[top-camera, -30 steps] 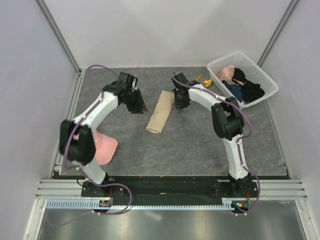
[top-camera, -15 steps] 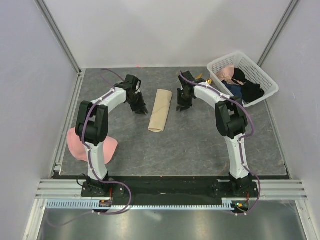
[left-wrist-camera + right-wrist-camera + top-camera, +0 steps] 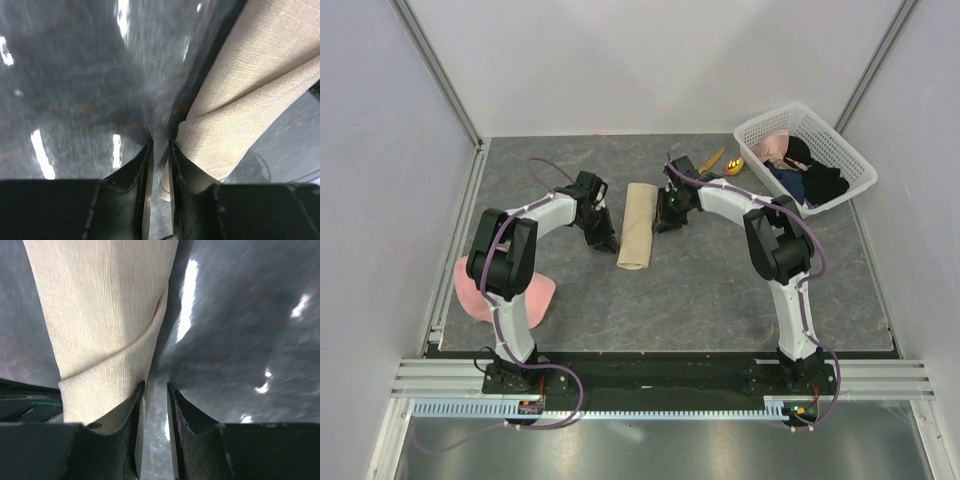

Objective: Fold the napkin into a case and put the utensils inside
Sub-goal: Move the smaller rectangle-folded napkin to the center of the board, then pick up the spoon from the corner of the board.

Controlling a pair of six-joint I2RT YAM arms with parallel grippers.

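The beige napkin [image 3: 635, 225] lies folded into a long narrow strip on the grey table. My left gripper [image 3: 606, 240] is low at its left edge, my right gripper [image 3: 665, 217] at its right edge. In the left wrist view the gripper [image 3: 160, 147] has only a narrow gap with bare table in it, and its right finger overlaps the napkin [image 3: 250, 85]. The right gripper [image 3: 156, 387] also has a narrow gap, its left finger over the napkin [image 3: 100, 315]. The orange knife [image 3: 712, 158] and the spoon [image 3: 735, 166] lie behind the right arm.
A white basket [image 3: 840, 150] with dark and pink clothes stands at the back right. A pink mat [image 3: 495, 290] lies by the left arm's base. Grey walls close the table on three sides.
The left gripper has moved down and the right one in, to the napkin's two long edges. The left arm swung right, uncovering more of the pink mat. The napkin has hardly moved.
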